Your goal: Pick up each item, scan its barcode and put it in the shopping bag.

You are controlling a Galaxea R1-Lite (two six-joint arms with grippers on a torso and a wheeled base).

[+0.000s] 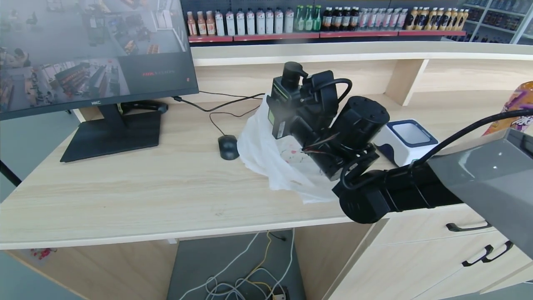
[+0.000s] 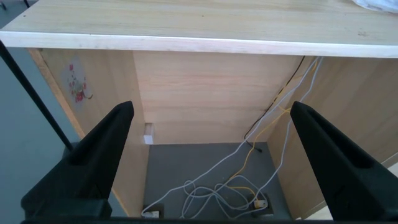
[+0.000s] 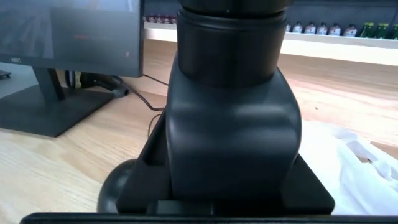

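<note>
A white plastic shopping bag [image 1: 275,160] lies crumpled on the wooden counter [image 1: 125,187], also visible in the right wrist view [image 3: 367,165]. My right arm's wrist [image 1: 306,108] hangs directly over the bag and hides its middle. To the right of the bag stands a white and blue barcode scanner box [image 1: 410,139]. An orange bottle [image 1: 518,106] stands at the far right edge. My left gripper [image 2: 211,158] is open and empty, held in front of the counter's front edge [image 2: 186,43], facing the cables underneath.
A monitor [image 1: 91,54] on a black stand occupies the counter's left. A black mouse [image 1: 228,146] lies just left of the bag. A handheld scanner [image 1: 143,107] rests behind the monitor stand. A raised shelf [image 1: 333,52] runs along the back.
</note>
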